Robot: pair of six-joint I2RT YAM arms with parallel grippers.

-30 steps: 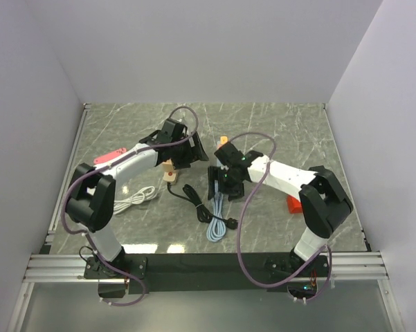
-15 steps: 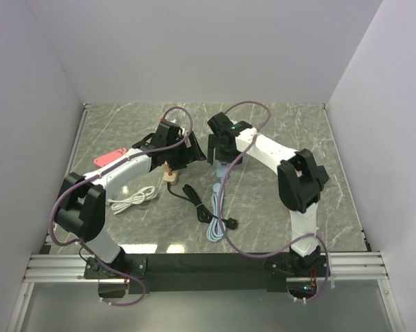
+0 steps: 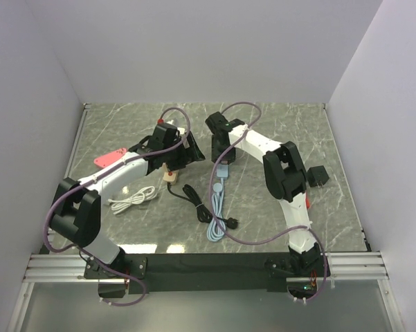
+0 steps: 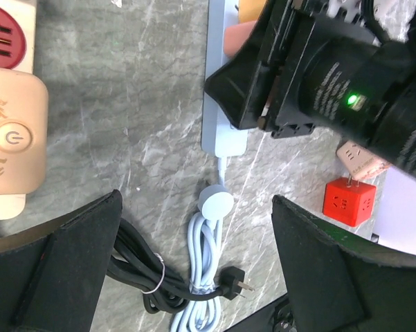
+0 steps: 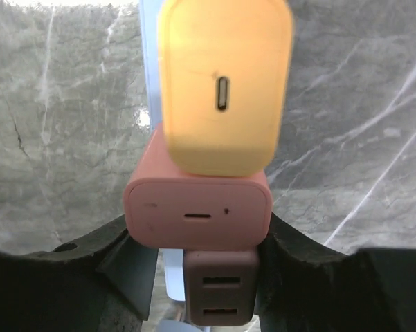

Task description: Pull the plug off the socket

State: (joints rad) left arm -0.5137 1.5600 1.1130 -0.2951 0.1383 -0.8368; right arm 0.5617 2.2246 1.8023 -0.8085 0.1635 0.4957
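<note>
A light-blue power strip (image 3: 223, 170) lies mid-table, and its cable (image 3: 214, 218) runs toward me. In the right wrist view it (image 5: 147, 83) carries three plugs in a row: a yellow charger (image 5: 225, 83), a pink charger (image 5: 197, 214) and a brown two-port charger (image 5: 221, 294). My right gripper (image 3: 221, 142) hangs over these plugs. It (image 5: 197, 221) is gripping, with one jaw on each side of the pink charger, close against it. My left gripper (image 3: 185, 153) is open and empty beside a beige socket block (image 3: 169, 173). In the left wrist view it (image 4: 196, 196) hovers above the blue cable (image 4: 209, 277).
A black cable bundle (image 3: 194, 200) with a loose plug (image 4: 237, 283) lies beside the blue cable. A white cable (image 3: 133, 198) and a pink strip (image 3: 111, 158) lie at the left. A black adapter (image 3: 318, 175) and a red cube socket (image 4: 346, 200) lie at the right.
My right gripper has moved from the table's middle away from me onto the strip's plugs, and its elbow has swung in behind it. My left arm has shifted slightly.
</note>
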